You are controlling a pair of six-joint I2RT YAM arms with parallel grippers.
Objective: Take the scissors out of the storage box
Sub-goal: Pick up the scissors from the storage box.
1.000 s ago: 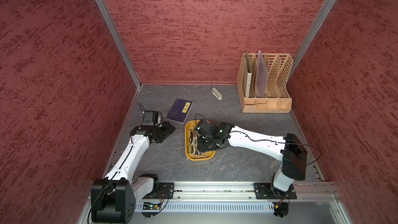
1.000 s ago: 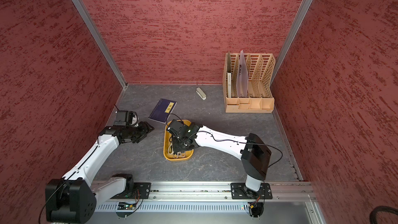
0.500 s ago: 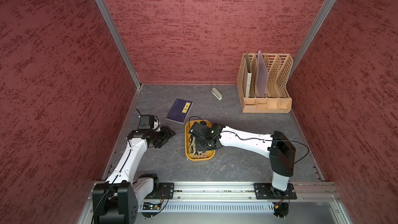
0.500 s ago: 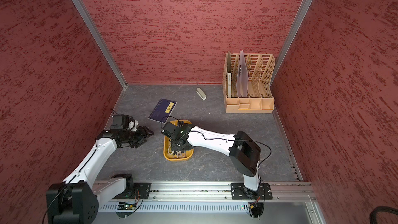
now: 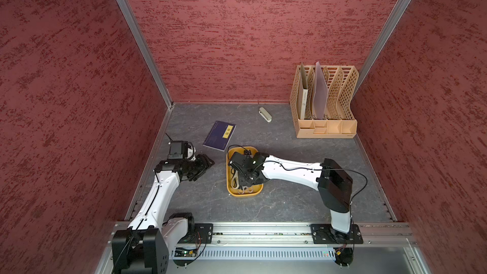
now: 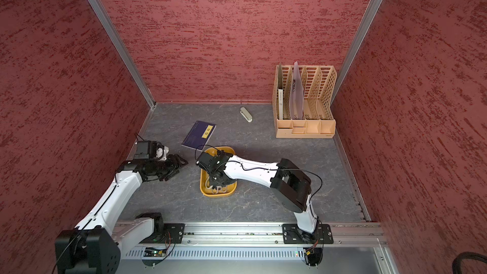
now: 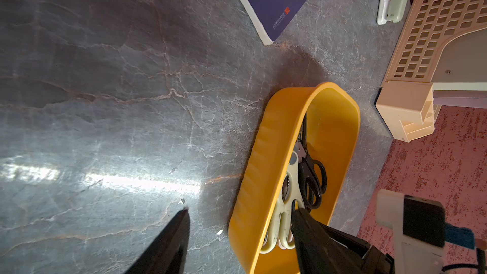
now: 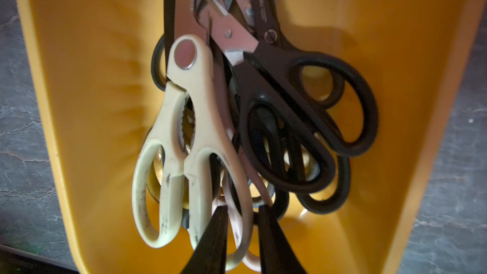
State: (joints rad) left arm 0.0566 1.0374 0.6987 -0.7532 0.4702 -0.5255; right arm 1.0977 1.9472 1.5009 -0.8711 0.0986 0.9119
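The storage box (image 5: 245, 195) is a shallow mustard-yellow tray in the middle of the table, seen in both top views (image 6: 217, 195). Several scissors (image 8: 316, 101) lie piled in it, handles toward the front. My right gripper (image 8: 242, 206) reaches down into the tray (image 8: 92, 101). Its two dark fingers press either side of one handle ring of the cream-handled scissors (image 8: 184, 127), with a pinkish handle just behind. My left gripper (image 7: 239, 210) hovers open over the bare table to the left of the tray (image 7: 263, 167), holding nothing. From above, the right wrist (image 5: 246, 170) hides most of the pile.
A dark-blue notebook (image 5: 219, 135) lies just behind the tray. A small grey-beige stapler (image 5: 265, 114) sits near the back wall. A tall beige lattice file organizer (image 5: 324, 101) stands at the back right. Red walls close in three sides.
My right gripper has dropped lower into the tray and its jaws have narrowed onto the cream handle ring. The right elbow has swung left. The left arm has barely moved.
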